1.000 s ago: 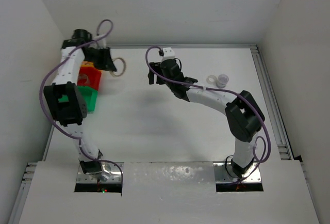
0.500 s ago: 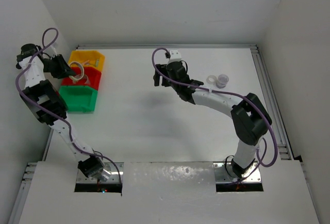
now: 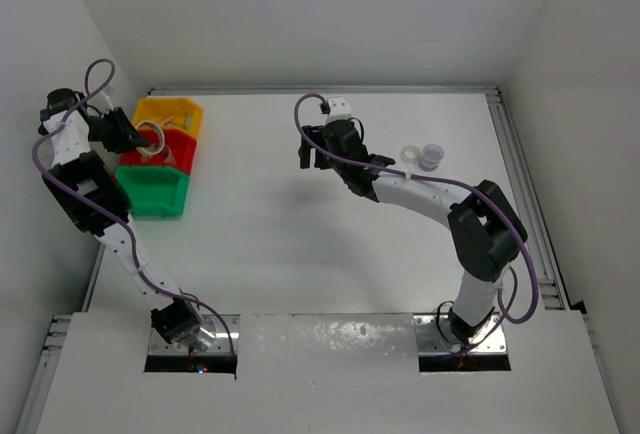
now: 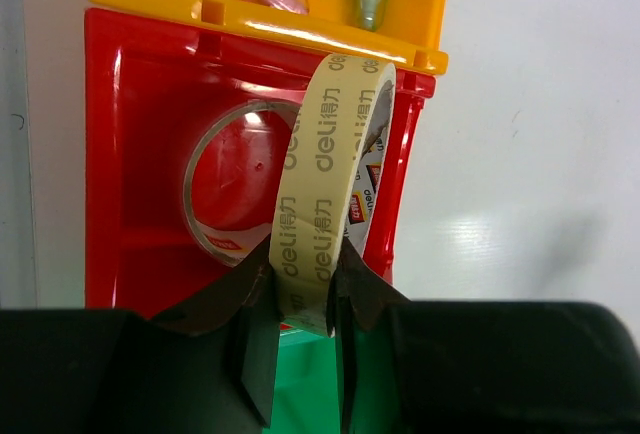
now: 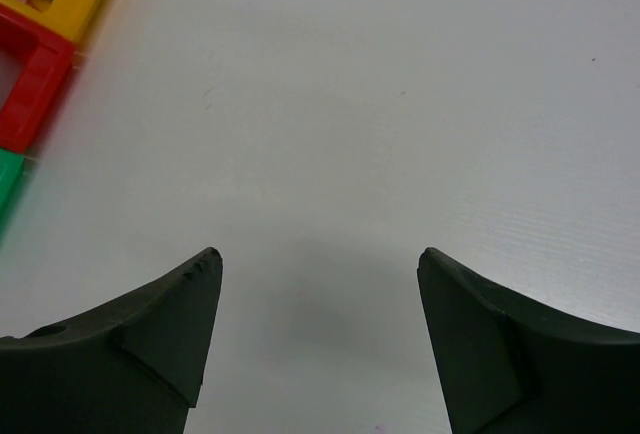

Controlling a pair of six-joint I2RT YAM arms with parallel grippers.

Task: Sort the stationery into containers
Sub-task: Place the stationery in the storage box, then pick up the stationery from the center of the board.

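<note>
Pinching tan tape ring (image 4: 325,184) above red bin (image 4: 140,104), left pincer (image 4: 300,304), right pincer (image 5: 320,264) spread over table (image 5: 400,74)

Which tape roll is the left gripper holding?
The tan roll printed "deli", standing on edge in the left gripper above the red bin. The clear roll lies loose inside that bin.

"deli" along the tan tape ring (image 4: 318,179)

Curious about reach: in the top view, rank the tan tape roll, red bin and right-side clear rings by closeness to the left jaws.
1. tan tape roll, held in them
2. red bin, just beneath, left
3. clear rings, far right
</note>
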